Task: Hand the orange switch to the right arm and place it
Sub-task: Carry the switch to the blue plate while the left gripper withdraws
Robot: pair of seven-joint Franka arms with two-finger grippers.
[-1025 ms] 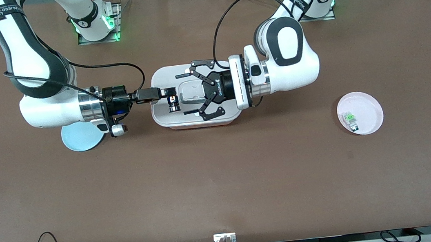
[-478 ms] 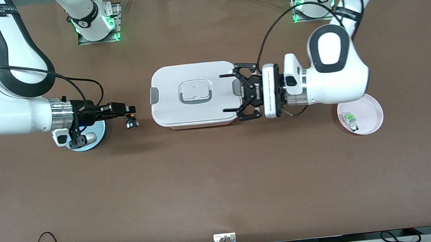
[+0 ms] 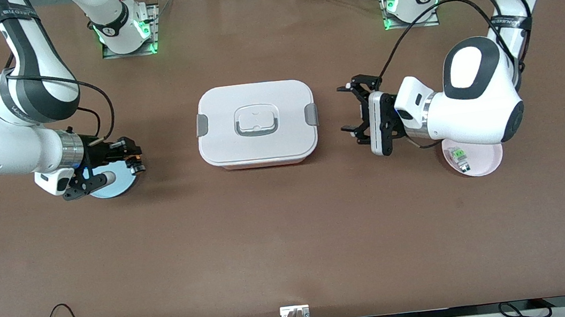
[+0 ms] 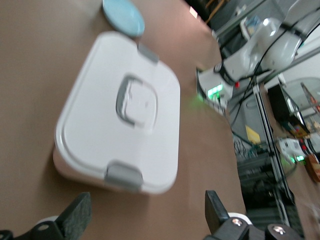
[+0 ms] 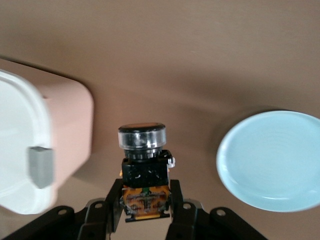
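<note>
The orange switch [image 3: 139, 168], black with an orange body and a round button end, sits between the fingers of my right gripper [image 3: 133, 161]. That gripper is shut on it and holds it over the edge of the blue plate [image 3: 113, 189]. In the right wrist view the switch [image 5: 144, 172] is clamped between the fingers, button end outward, with the blue plate [image 5: 274, 161] beside it. My left gripper [image 3: 344, 109] is open and empty, over the table between the white box [image 3: 255, 124] and the pink plate [image 3: 486, 159].
The white lidded box stands mid-table; it also shows in the left wrist view [image 4: 120, 112] and the right wrist view [image 5: 30, 150]. The pink plate at the left arm's end holds a small clear-and-green part [image 3: 459, 155].
My right gripper has carried the switch from over the box to the blue plate. My left gripper, open, has drawn back from the box toward the pink plate.
</note>
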